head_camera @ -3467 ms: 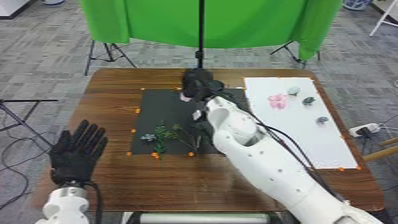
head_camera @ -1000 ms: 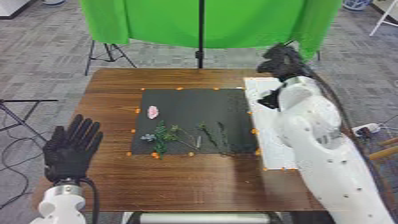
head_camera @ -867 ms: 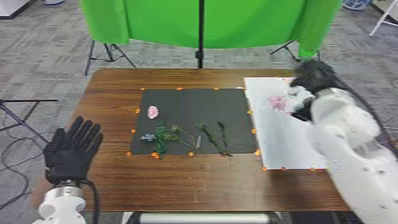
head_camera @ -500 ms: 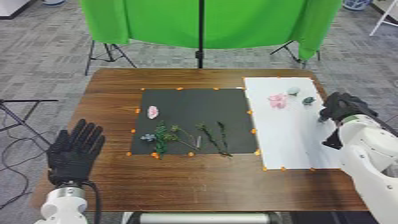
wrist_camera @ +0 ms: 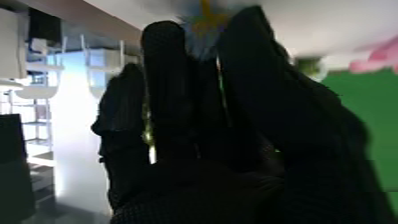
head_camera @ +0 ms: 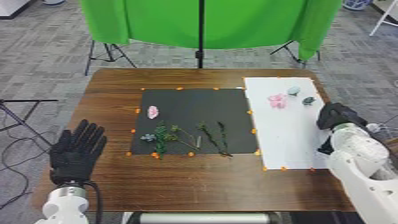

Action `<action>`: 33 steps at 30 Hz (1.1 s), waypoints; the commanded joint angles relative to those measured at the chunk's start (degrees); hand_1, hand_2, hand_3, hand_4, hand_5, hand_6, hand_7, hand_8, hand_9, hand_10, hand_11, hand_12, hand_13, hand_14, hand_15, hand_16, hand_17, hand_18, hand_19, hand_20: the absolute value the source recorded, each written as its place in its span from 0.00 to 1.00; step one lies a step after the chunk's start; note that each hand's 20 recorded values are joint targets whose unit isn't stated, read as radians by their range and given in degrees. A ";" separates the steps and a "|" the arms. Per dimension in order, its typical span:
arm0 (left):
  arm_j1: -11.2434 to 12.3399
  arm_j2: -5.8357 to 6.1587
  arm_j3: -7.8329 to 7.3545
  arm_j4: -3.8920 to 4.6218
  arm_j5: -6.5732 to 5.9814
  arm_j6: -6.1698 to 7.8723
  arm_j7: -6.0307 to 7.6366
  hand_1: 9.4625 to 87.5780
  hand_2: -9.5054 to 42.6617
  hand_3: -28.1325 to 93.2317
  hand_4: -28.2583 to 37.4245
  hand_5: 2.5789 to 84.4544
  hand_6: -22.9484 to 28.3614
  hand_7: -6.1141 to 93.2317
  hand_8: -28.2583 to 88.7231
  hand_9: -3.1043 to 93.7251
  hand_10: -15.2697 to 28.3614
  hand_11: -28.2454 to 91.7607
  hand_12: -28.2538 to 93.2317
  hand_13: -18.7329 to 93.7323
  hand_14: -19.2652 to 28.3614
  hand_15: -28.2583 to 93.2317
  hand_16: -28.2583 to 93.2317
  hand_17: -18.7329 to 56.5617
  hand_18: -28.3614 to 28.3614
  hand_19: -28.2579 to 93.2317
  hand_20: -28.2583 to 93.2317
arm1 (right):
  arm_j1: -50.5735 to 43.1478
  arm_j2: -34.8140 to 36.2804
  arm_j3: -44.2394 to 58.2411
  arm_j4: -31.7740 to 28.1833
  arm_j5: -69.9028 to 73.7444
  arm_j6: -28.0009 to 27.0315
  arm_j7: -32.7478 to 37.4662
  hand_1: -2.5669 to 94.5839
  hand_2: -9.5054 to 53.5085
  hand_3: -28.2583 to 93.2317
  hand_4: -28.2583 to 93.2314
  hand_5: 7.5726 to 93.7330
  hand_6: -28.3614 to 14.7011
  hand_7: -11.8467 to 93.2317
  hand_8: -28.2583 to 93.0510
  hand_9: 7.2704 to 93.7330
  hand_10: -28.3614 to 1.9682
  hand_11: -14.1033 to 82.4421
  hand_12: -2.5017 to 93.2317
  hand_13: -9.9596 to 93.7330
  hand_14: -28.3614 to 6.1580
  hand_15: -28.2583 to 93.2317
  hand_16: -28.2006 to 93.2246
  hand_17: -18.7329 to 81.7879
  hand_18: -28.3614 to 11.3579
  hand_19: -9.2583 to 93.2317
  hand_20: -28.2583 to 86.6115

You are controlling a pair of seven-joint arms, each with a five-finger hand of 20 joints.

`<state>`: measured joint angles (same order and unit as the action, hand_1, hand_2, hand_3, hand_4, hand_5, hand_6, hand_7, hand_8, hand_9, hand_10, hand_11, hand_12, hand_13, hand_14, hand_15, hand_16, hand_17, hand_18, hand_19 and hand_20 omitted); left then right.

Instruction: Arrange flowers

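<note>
Brown wood in the head view, as a broad table, with a dark mat at the centre and a white sheet to its right, both edged with orange marks. On the mat, left and towards the far side, a loose pink flower head. Nearer, at the mat's left, a blue-grey bloom beside a leafy green sprig; then a branching stem, a small pale stick, and at the right two dark green stems, side by side. On the far half of the sheet, a pink blossom, a pale bloom and a dark green bloom.

At the left side, the left hand, spread wide, holding nothing. At the sheet's right edge, the right hand.

In the right wrist view, the right hand up close, with a blurred bluish thing right by the glove; impossible to tell whether wide, narrow or holding it. Also pink petals, against green cloth.
</note>
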<state>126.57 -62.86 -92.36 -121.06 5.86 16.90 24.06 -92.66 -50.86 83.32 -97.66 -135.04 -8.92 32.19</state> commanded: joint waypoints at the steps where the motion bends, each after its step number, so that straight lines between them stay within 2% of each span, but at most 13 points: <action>1: 0.40 -0.75 0.36 0.14 -0.08 0.15 -1.21 0.27 0.44 0.87 0.00 0.53 0.66 0.17 0.16 0.44 0.72 0.43 0.30 0.42 0.75 0.55 0.15 0.14 0.75 0.54 0.32 | -2.19 -0.31 -0.61 0.56 -1.88 4.64 -0.83 0.76 0.00 0.67 0.00 0.76 0.66 0.41 0.21 0.80 0.56 0.28 0.44 0.69 0.57 0.71 0.54 0.49 0.20 0.95 0.65; 5: 0.47 -0.63 0.21 0.16 -0.07 0.00 -1.09 0.27 0.44 0.87 0.00 0.53 0.66 0.17 0.16 0.44 0.71 0.42 0.30 0.42 0.75 0.54 0.15 0.14 0.75 0.54 0.32 | -2.00 0.26 -1.59 -3.40 -1.46 5.95 -1.53 0.72 0.00 0.72 0.00 0.76 0.66 0.42 0.20 0.81 0.56 0.28 0.45 0.69 0.57 0.72 0.55 0.50 0.19 0.95 0.65; 11: 0.94 -0.75 0.07 0.05 0.01 0.05 -1.17 0.26 0.44 0.87 0.00 0.53 0.66 0.17 0.16 0.44 0.72 0.42 0.30 0.42 0.75 0.54 0.15 0.14 0.75 0.54 0.32 | 0.71 0.06 -6.31 -10.65 -1.26 5.68 -7.76 0.70 0.00 0.75 0.00 0.75 0.65 0.42 0.20 0.79 0.55 0.28 0.44 0.68 0.57 0.72 0.55 0.50 0.18 0.96 0.65; 18: 0.53 -0.77 0.36 0.38 0.12 0.07 -1.88 0.26 0.45 0.87 0.00 0.53 0.66 0.17 0.16 0.44 0.72 0.42 0.30 0.42 0.75 0.54 0.15 0.14 0.75 0.53 0.32 | 8.56 -6.82 -16.29 -13.97 -0.05 3.22 -14.70 0.70 0.00 0.74 0.00 0.74 0.64 0.42 0.20 0.78 0.54 0.28 0.44 0.67 0.56 0.72 0.54 0.50 0.18 0.96 0.65; 21: 0.45 -0.57 0.54 0.43 0.30 0.04 -2.07 0.26 0.45 0.87 0.00 0.53 0.66 0.17 0.16 0.44 0.72 0.43 0.30 0.42 0.75 0.54 0.15 0.14 0.75 0.54 0.32 | 11.45 -10.50 -21.03 -13.94 0.92 0.94 -16.30 0.69 0.00 0.74 0.00 0.74 0.64 0.41 0.20 0.78 0.53 0.28 0.44 0.67 0.55 0.72 0.54 0.49 0.18 0.96 0.65; 25: -0.12 -0.51 0.91 0.81 0.42 -0.64 -2.93 0.26 0.45 0.87 0.00 0.53 0.66 0.17 0.16 0.44 0.72 0.43 0.30 0.42 0.75 0.54 0.15 0.13 0.75 0.54 0.32 | 16.10 -16.03 -27.69 -10.18 0.29 -0.79 -19.58 0.70 0.00 0.73 0.00 0.73 0.62 0.41 0.20 0.77 0.52 0.28 0.43 0.66 0.54 0.73 0.53 0.49 0.18 0.96 0.65; 30: -1.22 -0.08 1.66 1.35 0.61 -0.96 -2.81 0.26 0.45 0.87 0.00 0.53 0.66 0.17 0.16 0.44 0.72 0.43 0.30 0.42 0.75 0.55 0.15 0.13 0.75 0.54 0.32 | 18.57 -21.53 -33.23 -5.41 -7.32 -0.52 -24.48 0.71 0.00 0.72 0.00 0.72 0.61 0.40 0.20 0.76 0.52 0.28 0.43 0.66 0.54 0.73 0.53 0.49 0.18 0.96 0.65; 33: -2.01 0.27 2.06 1.71 0.91 -1.27 -3.13 0.26 0.45 0.87 0.00 0.53 0.66 0.17 0.16 0.44 0.72 0.43 0.29 0.42 0.75 0.55 0.15 0.13 0.75 0.54 0.32 | 19.05 -23.18 -35.31 -4.34 -8.29 -1.65 -24.24 0.72 0.00 0.70 0.00 0.71 0.60 0.40 0.21 0.76 0.52 0.28 0.43 0.66 0.53 0.73 0.53 0.49 0.18 0.96 0.66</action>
<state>125.57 -63.02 -91.38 -120.37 6.09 16.63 21.79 -74.52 -67.62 52.58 -103.81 -137.78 -9.48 9.34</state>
